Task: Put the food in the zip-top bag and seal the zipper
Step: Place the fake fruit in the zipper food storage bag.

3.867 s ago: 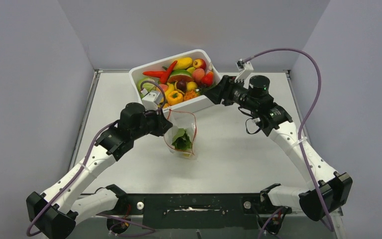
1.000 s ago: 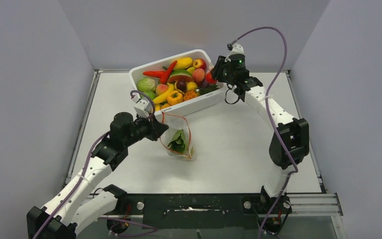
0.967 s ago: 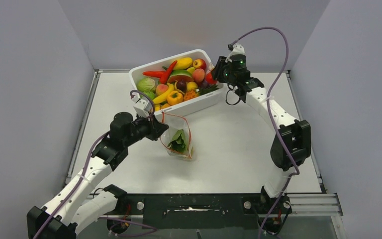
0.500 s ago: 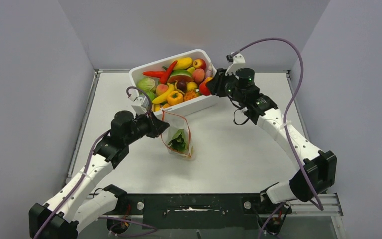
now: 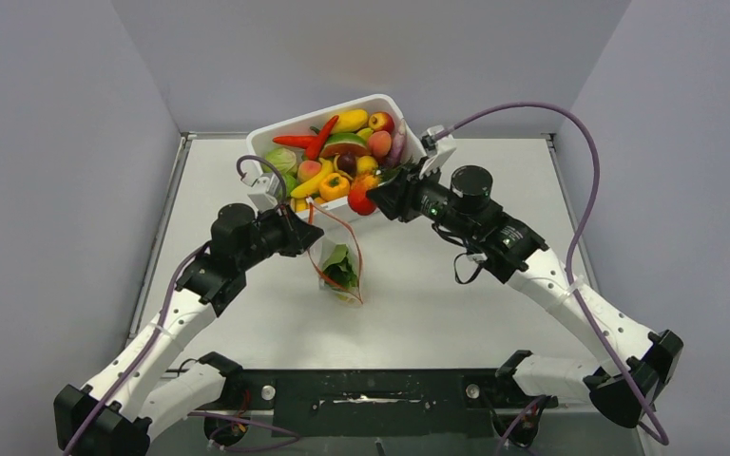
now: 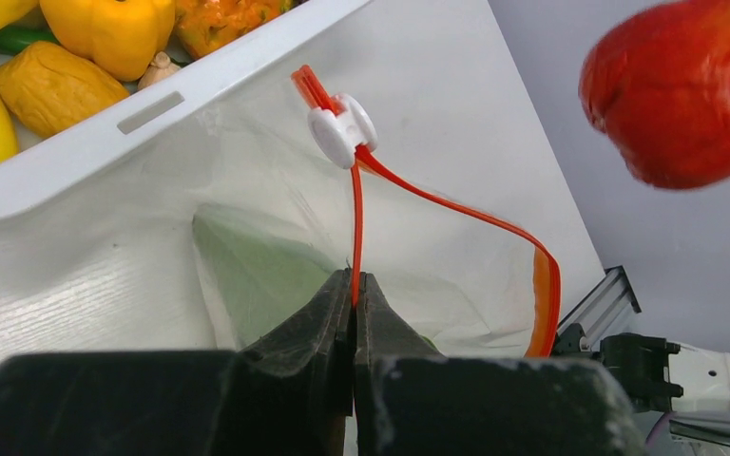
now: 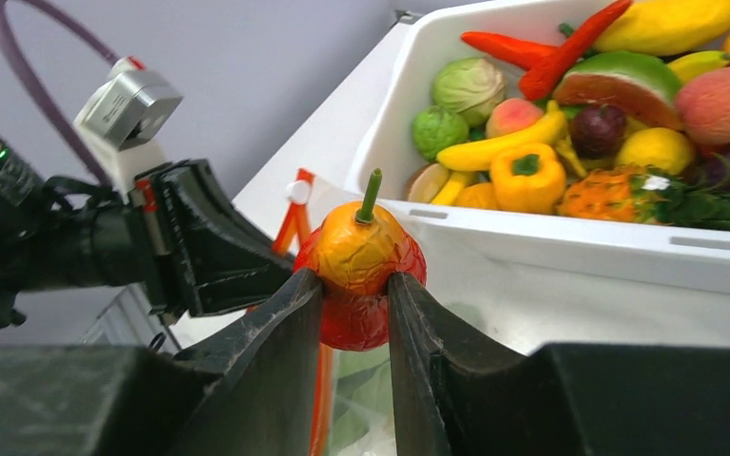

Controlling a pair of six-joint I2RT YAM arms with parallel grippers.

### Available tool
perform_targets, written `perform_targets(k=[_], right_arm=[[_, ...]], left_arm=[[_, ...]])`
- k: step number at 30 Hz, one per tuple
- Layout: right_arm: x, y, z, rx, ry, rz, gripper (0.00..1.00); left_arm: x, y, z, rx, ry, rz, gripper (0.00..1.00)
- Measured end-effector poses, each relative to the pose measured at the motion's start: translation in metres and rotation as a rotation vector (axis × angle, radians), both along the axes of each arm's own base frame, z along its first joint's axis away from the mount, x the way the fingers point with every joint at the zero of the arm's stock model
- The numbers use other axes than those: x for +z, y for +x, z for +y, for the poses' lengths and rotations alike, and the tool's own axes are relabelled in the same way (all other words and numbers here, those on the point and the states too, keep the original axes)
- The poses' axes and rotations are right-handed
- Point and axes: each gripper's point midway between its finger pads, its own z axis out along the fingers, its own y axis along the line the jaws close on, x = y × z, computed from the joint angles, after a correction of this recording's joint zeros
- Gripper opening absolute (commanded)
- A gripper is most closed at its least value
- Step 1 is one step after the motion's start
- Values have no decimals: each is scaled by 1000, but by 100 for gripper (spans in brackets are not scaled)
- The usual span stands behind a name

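The clear zip-top bag (image 5: 340, 256) stands open on the table with a green leaf (image 5: 340, 267) inside. My left gripper (image 6: 354, 285) is shut on the bag's red-orange zipper (image 6: 456, 211) strip and holds the mouth up; the white slider (image 6: 340, 128) sits just above the grip. My right gripper (image 7: 356, 285) is shut on a red-orange fruit (image 7: 361, 275) with a green stem, held in the air just behind the bag's mouth; the fruit also shows in the top view (image 5: 363, 195) and the left wrist view (image 6: 684, 90).
A white tub (image 5: 394, 104) at the back holds several toy fruits and vegetables, among them a yellow pepper (image 7: 528, 176), a cabbage (image 7: 469, 85) and red chillies (image 5: 309, 141). It stands just behind the bag. Grey walls enclose the table.
My right gripper has left the tub with the red-orange fruit and moved forward-left toward the bag's mouth. The left gripper keeps its hold on the zipper strip.
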Motion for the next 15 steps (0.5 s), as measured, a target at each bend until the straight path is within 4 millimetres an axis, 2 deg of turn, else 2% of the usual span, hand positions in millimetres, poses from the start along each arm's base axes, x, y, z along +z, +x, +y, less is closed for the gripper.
perform_targets(k=[3, 8, 15], right_arm=[[-2, -17, 12, 48, 4, 7, 17], [-19, -45, 34, 134, -22, 43, 17], [-29, -70, 54, 195, -54, 59, 17]], left_arm=[[1, 1, 0, 2, -2, 3, 0], [2, 2, -1, 4, 2, 8, 0], [1, 2, 0, 5, 4, 12, 0]])
